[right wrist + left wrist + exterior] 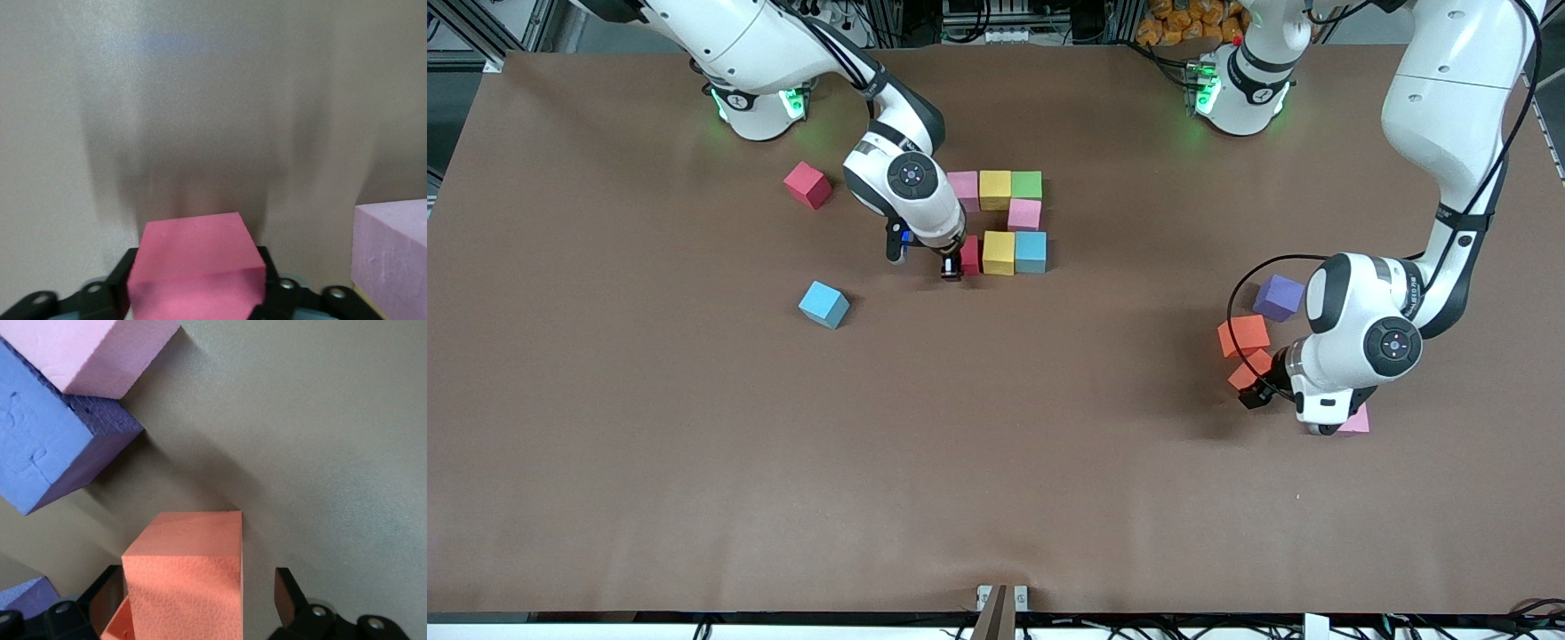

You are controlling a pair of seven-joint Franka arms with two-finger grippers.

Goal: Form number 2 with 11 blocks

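My right gripper (pixel 951 269) brackets the small red foam cube (pixel 969 255), seating it beside the yellow cube (pixel 999 252) to finish the row; can't tell if I've released. Left gripper (pixel 1258 391) open astride an orange foam cube (pixel 187 580), lined up to pick.

You look down on a wide worktop (pixel 694 462) covered in matte brown material, evenly lit, with soft shadows. Along the top edge of the frame run aluminium frame rails (pixel 480 36) and dark cables (pixel 996 22); a heap of orange-yellow objects (pixel 1192 20) sits at upper right. At bottom centre, a small metal bracket (pixel 1001 600) marks the worktop's edge.
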